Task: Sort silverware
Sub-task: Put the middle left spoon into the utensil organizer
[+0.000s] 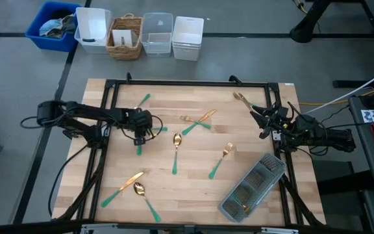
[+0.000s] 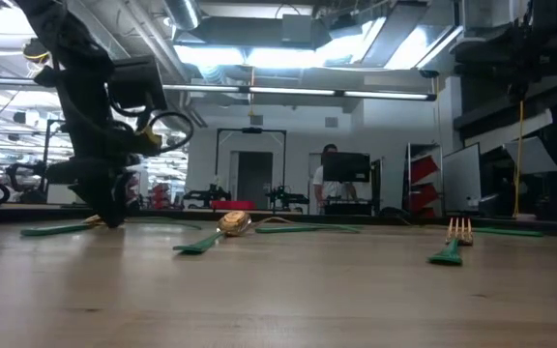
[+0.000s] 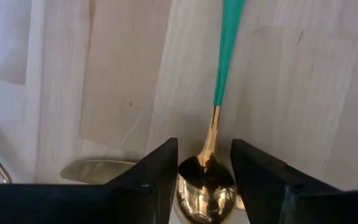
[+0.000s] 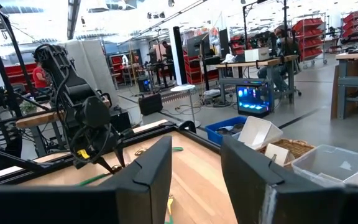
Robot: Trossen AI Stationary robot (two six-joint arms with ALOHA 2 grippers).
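While the left pincer (image 1: 139, 134) stands low over the left half of the bench (image 1: 193, 188), its fingers (image 3: 157, 180) are spread either side of a spoon (image 3: 213, 149) lying flat on the wood, bowl between the tips, nothing pinched. That spoon has a polished gold bowl and neck running into a slim teal-green handle. More of the silverware lies scattered: a spoon (image 1: 176, 151) near the middle, a fork (image 1: 221, 159) right of it, a crossed pair (image 1: 199, 120) toward the far edge, a knife (image 1: 125, 185) and a spoon (image 1: 144, 197) by the near left corner, a single piece (image 1: 143, 100) near the far left. All share the gold heads and green handles. A grey mesh tray (image 1: 252, 185) sits askew by the near right corner. The right pincer (image 1: 265, 120) hangs at the right edge, fingers apart, empty.

The bench is pale planked wood. Beyond its far edge stand bins and a wicker basket (image 1: 125, 37); behind lies a bright workshop with red shelving (image 4: 306, 37).
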